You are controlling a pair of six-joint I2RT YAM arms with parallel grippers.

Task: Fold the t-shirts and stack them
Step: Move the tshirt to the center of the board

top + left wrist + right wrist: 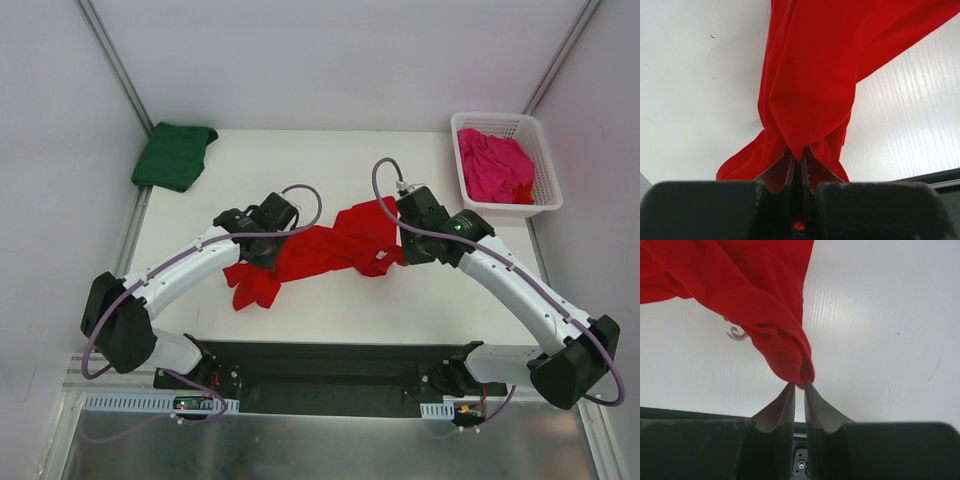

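The red t-shirt [330, 250] hangs bunched between my two grippers over the middle of the table. My left gripper [268, 247] is shut on its left end; in the left wrist view the red cloth [810, 80] is pinched between the fingertips [799, 156]. My right gripper [405, 246] is just opening at its right end; in the right wrist view the cloth's tip [790, 360] sits between the fingertips [799, 386]. The dark green t-shirt [174, 154] lies folded at the far left corner. The magenta t-shirt [494, 167] lies crumpled in the white basket [545, 160].
The white lattice basket stands at the far right corner of the white table [330, 165]. A black base rail [330, 365] runs along the near edge. White walls enclose the table on the left, back and right.
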